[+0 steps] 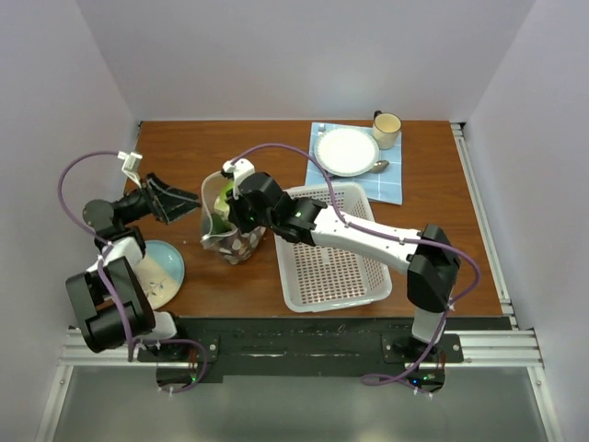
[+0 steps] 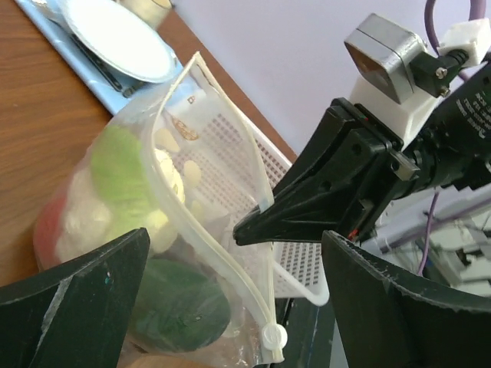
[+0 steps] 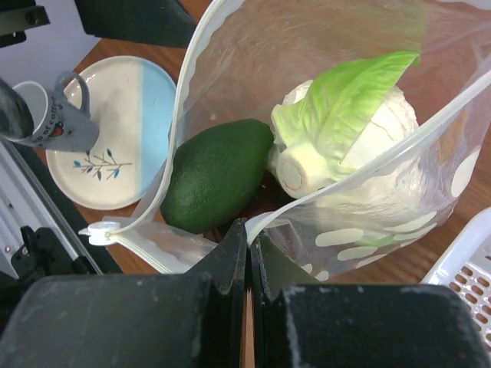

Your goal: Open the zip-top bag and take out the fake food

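The clear dotted zip-top bag stands open on the table, left of the basket. Inside it, the right wrist view shows a dark green avocado and a cream-white lumpy piece with a light green leaf. A red piece shows through the bag wall in the left wrist view. My right gripper is shut on the bag's near rim and holds the mouth open. My left gripper is open just left of the bag, its jaws clear of the zip end with the slider, not touching.
A white perforated basket lies right of the bag. A white plate, cup and spoon sit on a blue cloth at the back right. A blue-and-white plate and a grey mug sit by the left arm.
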Controlling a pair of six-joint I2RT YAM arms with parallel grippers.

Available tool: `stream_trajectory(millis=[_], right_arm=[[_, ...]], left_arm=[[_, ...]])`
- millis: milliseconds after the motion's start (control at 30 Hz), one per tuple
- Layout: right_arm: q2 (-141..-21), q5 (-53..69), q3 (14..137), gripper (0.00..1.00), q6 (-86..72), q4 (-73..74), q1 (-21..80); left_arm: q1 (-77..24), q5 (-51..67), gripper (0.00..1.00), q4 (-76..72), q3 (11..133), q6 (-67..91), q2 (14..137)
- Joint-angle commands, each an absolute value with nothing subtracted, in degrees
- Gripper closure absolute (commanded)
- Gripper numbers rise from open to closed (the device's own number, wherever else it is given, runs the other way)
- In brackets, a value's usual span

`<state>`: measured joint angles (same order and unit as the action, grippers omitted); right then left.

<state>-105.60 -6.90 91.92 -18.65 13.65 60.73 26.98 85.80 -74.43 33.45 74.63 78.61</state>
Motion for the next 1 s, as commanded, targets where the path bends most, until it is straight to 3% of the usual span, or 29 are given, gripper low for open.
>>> stream_trajectory(millis=[0,100,133,200,233,267,333,400,733,967], right_arm=[[-98.7,-6.4,89.5,1.00,-19.6,10.3,61.2],[-95.9,-6.3,87.9,1.00,-19.6,9.8,61.2],[-95.5,-6.3,87.9,1.00,-19.6,9.9,61.2],[-94.7,-5.8,88.0,1.00,-19.6,10.4,61.1],[-94.3,-5.5,87.8,1.00,-19.7,10.2,61.1],[-94.1,-5.2,87.5,1.00,-19.9,10.2,61.1],[-93.3,-5.3,86.1,1.00,-20.2,9.6,61.2],[-92.7,-5.5,83.8,1.00,-20.7,8.4,61.2],[-89.7,-6.6,78.0,1.00,-20.7,7.4,61.2],[-90.2,-6.3,77.7,1.00,-20.7,6.6,61.2]], left_arm=[[25.3,87.9,0.00,-108.1,42.3,74.5,79.4],[24.2,83.3,0.00,-105.8,57.7,79.9,83.8],[24.1,81.3,0.00,-90.9,62.2,77.2,85.5],[24.1,66.9,0.00,-52.7,77.3,43.1,85.1],[18.8,52.6,0.00,-1.0,86.8,22.6,86.3],[13.0,27.8,0.00,10.4,101.4,-2.5,88.5],[8.3,25.0,0.00,22.2,108.4,-6.6,93.6],[9.0,28.5,0.00,25.0,109.4,-3.6,94.0],[9.8,32.6,0.00,29.7,71.7,-10.9,70.3],[9.8,41.4,0.00,37.3,66.7,-13.1,64.8]])
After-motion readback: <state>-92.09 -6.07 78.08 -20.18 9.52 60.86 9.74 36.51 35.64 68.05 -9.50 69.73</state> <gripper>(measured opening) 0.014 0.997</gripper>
